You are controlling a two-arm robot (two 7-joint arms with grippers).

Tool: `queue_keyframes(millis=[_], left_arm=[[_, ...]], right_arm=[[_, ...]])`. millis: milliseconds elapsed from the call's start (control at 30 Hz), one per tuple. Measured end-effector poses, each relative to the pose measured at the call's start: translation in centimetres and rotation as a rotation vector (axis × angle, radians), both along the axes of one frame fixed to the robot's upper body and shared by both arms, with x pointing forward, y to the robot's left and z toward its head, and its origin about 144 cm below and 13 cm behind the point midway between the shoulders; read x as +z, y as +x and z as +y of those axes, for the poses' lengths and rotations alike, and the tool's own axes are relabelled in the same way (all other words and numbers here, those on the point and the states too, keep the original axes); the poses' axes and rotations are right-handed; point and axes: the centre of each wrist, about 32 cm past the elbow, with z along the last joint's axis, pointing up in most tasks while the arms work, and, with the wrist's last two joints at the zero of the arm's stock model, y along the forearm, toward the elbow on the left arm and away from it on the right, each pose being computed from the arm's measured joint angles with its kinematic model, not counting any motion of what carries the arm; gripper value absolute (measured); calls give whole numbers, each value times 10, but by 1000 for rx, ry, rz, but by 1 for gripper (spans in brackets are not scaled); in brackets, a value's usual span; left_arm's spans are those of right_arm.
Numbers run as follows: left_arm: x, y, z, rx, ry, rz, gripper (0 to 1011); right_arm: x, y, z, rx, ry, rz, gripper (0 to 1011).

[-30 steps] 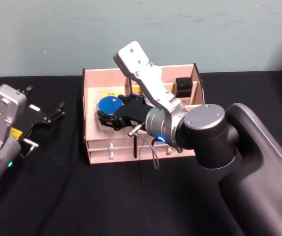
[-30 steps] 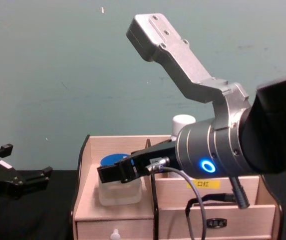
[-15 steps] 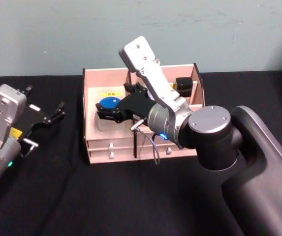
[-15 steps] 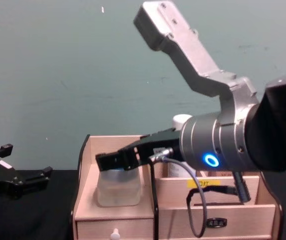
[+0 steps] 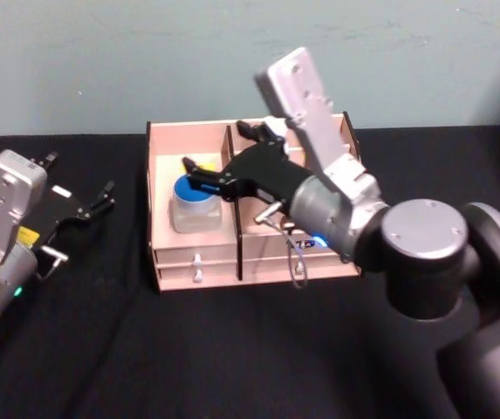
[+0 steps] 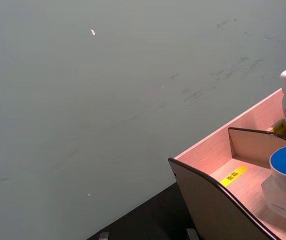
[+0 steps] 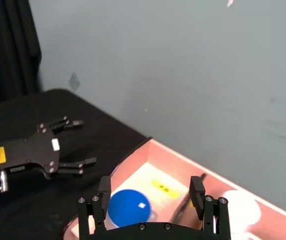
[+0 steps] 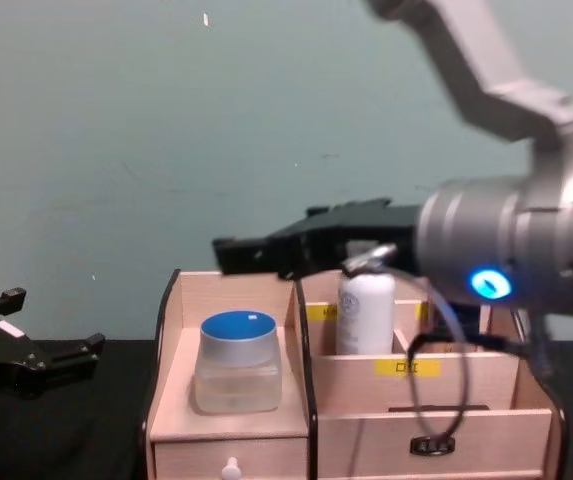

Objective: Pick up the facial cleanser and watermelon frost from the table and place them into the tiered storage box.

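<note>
Head view put the left tool (image 5: 82, 206) nearest, parked on the black desk (image 5: 188, 349) well to the left of the box, its fingers spread and holding nothing; by my reading it lay there because the work on this side belonged to the other arm. Beyond it stood the tiered storage box (image 5: 193, 262), drawers facing the robot. In its left front compartment sat a clear jar with a blue lid (image 5: 195, 199), upright on the compartment floor and touching neither tool. That jar was probably one of the two task items, though its label could not be read. In the chest view it rested squarely between the curved side wall and the dark divider (image 8: 304, 380), so it seemed settled, not propped.

Above the jar hung the right tool (image 5: 213, 173), fingers spread wide with empty air between them. In the right wrist view the blue lid showed below and between the two fingers (image 7: 103, 192), with a clear gap all around. The open, raised stance suggested a release already made, the tool held high enough to clear the jar and the box walls.

Farther back, in the compartment just right of the divider, a white bottle (image 8: 365, 312) stood upright behind a yellow label (image 8: 406, 367). It too stood free of the tool, and was likely the second item, stored in the taller rear tier because of its height. Behind everything rose the plain green wall (image 8: 116, 130).
</note>
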Motion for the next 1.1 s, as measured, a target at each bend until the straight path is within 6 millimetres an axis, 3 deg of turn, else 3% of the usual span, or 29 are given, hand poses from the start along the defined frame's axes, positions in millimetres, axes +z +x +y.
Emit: queue_keyframes(millis=[267, 500, 833, 1100], left_arm=[[0, 0, 0, 0, 0, 0, 1001], [0, 0, 0, 0, 0, 0, 1001], [0, 0, 0, 0, 0, 0, 1001], [0, 0, 0, 0, 0, 0, 1001]], right_arm=[[6, -26, -35, -89, 43, -101, 1002], [1, -44, -66, -270, 8, -198, 1002], [-23, -45, -93, -465, -15, -166, 1002], [-46, -40, -102, -514, -49, -108, 1002]])
